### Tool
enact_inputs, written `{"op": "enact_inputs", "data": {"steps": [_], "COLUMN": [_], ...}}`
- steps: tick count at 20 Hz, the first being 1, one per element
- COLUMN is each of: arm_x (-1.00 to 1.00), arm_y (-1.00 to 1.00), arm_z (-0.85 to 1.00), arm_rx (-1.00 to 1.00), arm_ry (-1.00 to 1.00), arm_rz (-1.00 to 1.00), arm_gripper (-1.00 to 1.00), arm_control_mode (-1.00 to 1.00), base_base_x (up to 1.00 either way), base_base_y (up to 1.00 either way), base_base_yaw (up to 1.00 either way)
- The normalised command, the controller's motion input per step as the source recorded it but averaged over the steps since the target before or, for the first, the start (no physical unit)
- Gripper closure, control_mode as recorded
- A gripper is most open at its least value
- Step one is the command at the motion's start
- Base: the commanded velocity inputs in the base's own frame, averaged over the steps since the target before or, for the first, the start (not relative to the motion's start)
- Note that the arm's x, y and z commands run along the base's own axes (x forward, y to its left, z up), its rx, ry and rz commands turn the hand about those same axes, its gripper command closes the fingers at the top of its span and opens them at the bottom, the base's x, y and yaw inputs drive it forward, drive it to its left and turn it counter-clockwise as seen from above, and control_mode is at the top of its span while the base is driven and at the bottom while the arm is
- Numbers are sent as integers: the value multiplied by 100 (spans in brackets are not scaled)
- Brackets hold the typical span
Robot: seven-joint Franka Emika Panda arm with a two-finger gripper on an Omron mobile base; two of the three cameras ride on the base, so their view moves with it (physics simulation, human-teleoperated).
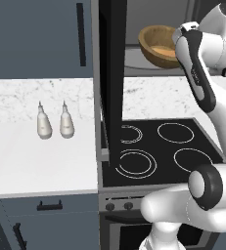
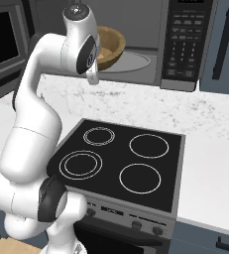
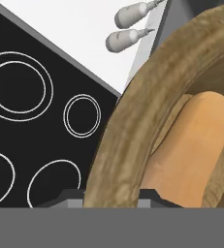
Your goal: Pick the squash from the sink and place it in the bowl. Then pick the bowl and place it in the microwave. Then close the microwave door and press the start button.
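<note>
I have the bowl (image 3: 133,131) pinched by its thick rim, my gripper (image 3: 111,193) clenched on that rim with one finger on each side of the wood. The bowl sits tilted in my grasp, its rim rising steeply across my hand view. The squash (image 3: 196,145) lies inside the bowl, leaning against the inner wall, close beside the rim where I hold it.

From the base views, the bowl (image 1: 156,45) is up at the mouth of the microwave (image 2: 185,44), above the back edge of the stove (image 2: 121,161). In the right base view the bowl (image 2: 110,45) hangs over the near part of the round turntable (image 2: 136,62); whether it touches the glass I cannot tell. My forearm hides the gripper itself in both base views.

The microwave door (image 1: 112,83) stands open, swung out edge-on to the left of the bowl and reaching forward over the left burners of the stove (image 1: 158,146).

Left of the stove, two shakers (image 1: 56,122) stand side by side on the counter (image 1: 41,161), near each other but apart. In my hand view they show beyond the bowl's rim as two shakers (image 3: 130,26) lying across the top.
</note>
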Motion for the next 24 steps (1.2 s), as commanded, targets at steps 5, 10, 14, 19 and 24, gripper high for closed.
{"op": "enact_inputs", "data": {"steps": [5,10,14,19,24], "arm_x": [65,51,48,30,2], "arm_y": [0,0,0,0,0], "arm_z": [-2,-4,-11,-17,-5], "arm_rx": [-1,0,0,0,0], "arm_ry": [0,0,2,2,0], "arm_rz": [2,3,3,1,0], "arm_gripper": [100,100,100,-100,-100], "arm_control_mode": [-100,-100,-100,-100,-100], "base_base_x": [0,0,0,0,0], "base_base_y": [0,0,0,0,0], "base_base_yaw": [0,0,0,0,0]}}
